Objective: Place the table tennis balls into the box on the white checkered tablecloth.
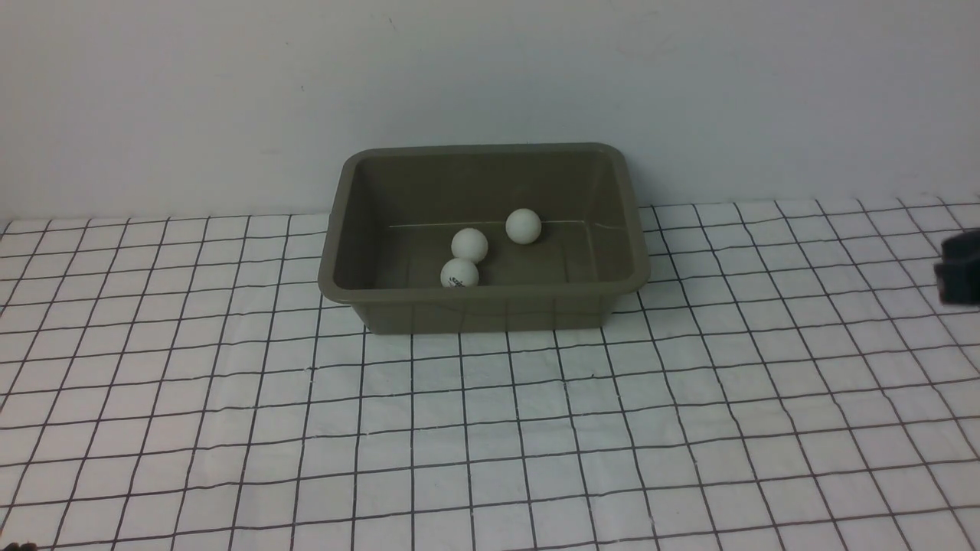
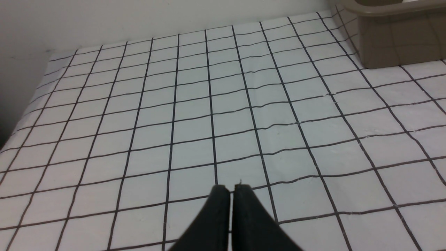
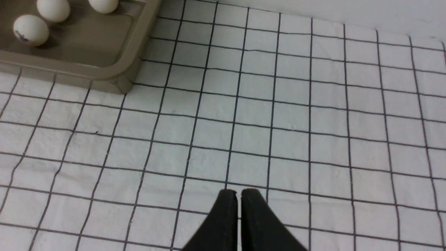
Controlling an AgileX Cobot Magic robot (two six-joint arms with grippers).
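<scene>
Against a plain white wall, the white checkered tablecloth [image 1: 490, 428] covered the counter, where the box [image 1: 490, 310] at far centre held all three table tennis balls [image 1: 469, 244], leaving the left end effector [image 2: 232, 188] and right end effector [image 3: 239, 192] pressed together, empty, well apart from it on either side.

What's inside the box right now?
Three table tennis balls lie on the floor of the box; its near wall hides the lowest ball's underside.

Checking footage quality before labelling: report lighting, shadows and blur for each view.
Front view: even, soft light, box sharp, right end effector a dark blur at the edge. Left wrist view: cool tint, tablecloth crisp, left end effector soft. Right wrist view: balls cast faint shadows.
</scene>
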